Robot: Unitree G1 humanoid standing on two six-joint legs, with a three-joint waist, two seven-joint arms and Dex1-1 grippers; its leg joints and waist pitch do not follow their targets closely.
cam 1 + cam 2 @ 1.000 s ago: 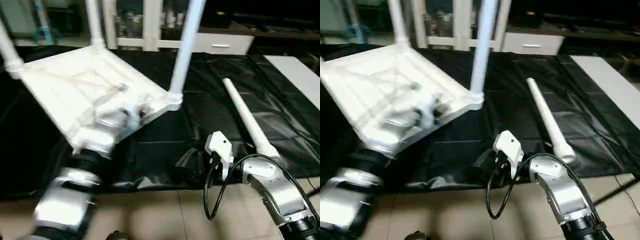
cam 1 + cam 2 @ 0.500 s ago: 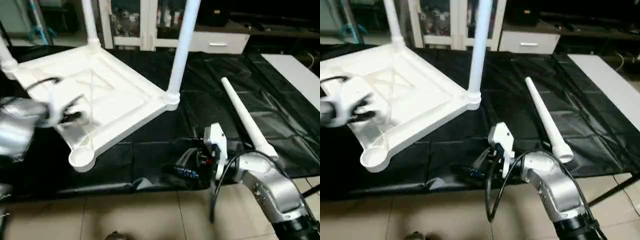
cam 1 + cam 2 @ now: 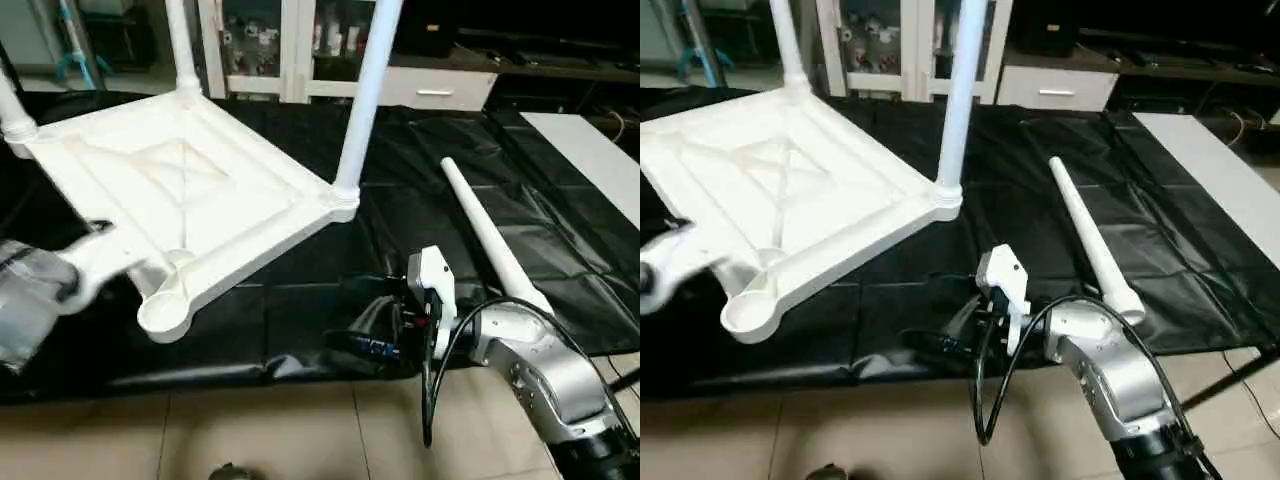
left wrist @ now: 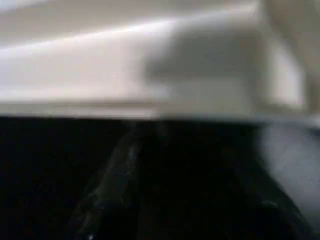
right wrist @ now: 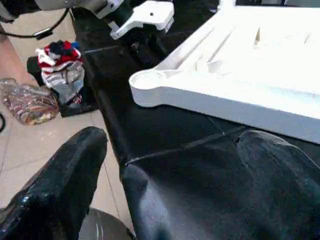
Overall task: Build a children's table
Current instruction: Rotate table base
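Left gripper [image 3: 95, 262] swung off tabletop's ribbed underside to its left edge, half open, empty. Right gripper [image 5: 170, 165] spread wide, empty, low at worktable [image 3: 300, 320] front edge. Tabletop [image 3: 190, 190] inverted, three legs up; near corner socket [image 3: 165, 312] now uncovered. Fourth leg [image 3: 490, 240] lies loose right of top; judged next fit.
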